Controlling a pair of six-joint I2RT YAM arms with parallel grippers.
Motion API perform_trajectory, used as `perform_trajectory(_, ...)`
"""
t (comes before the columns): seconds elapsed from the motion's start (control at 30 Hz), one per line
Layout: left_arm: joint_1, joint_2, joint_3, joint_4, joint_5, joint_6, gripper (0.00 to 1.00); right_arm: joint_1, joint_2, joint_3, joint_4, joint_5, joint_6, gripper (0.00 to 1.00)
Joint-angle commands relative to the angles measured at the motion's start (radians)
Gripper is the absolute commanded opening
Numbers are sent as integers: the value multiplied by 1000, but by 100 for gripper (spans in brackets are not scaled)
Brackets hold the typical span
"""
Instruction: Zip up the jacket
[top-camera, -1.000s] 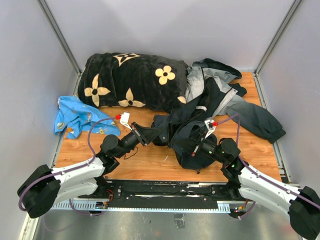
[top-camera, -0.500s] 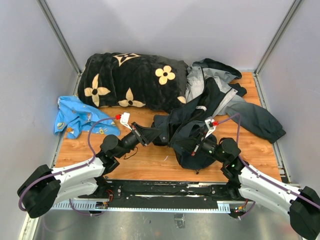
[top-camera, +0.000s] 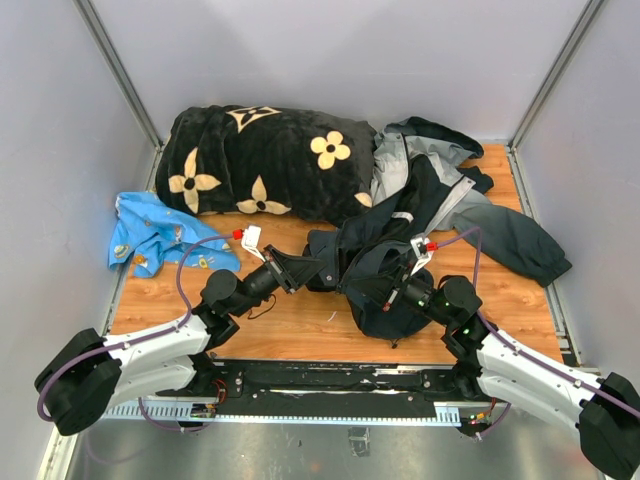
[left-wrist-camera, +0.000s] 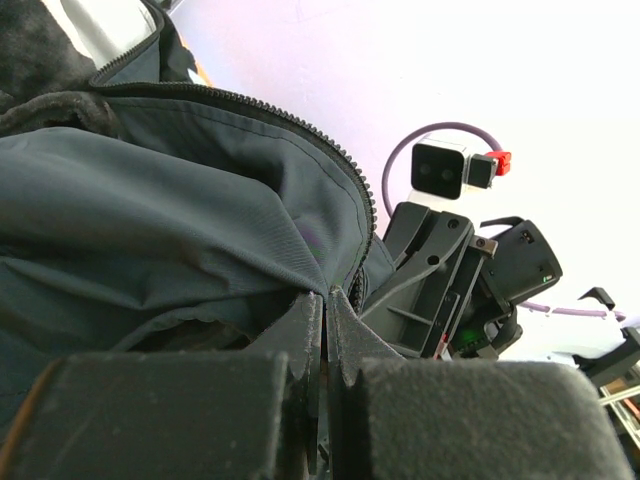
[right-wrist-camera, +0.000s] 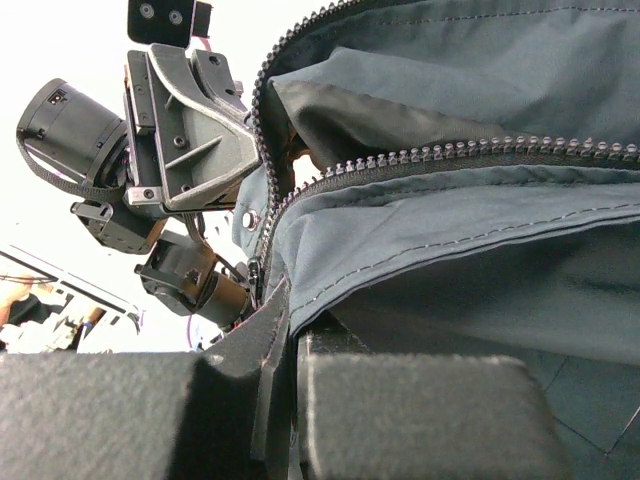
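The dark navy and grey jacket (top-camera: 430, 215) lies crumpled on the right half of the wooden table (top-camera: 300, 325), its front open. My left gripper (top-camera: 303, 268) is shut on the jacket's left front edge (left-wrist-camera: 200, 200), right beside the zipper teeth (left-wrist-camera: 345, 160). From the other side, my right gripper (top-camera: 385, 290) is shut on the opposite front edge (right-wrist-camera: 450, 220), just under its row of teeth (right-wrist-camera: 450, 155). The two grippers face each other a short way apart. A small metal zipper piece (right-wrist-camera: 255, 270) hangs by the right gripper's fingertips.
A black plush blanket (top-camera: 265, 160) with cream flowers fills the back left, touching the jacket's hood. A small blue patterned cloth (top-camera: 155, 232) lies at the left edge. Grey walls close in the table on three sides.
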Motion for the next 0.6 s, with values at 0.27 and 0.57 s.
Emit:
perform_trajectory(0.27, -15, -9, -19, 74, 36, 23, 0, -9, -18, 29, 61, 20, 30, 1)
perform_trajectory(0.57, -23, -31, -44, 67, 11, 52, 0, -9, -28, 62, -9, 21, 62, 1)
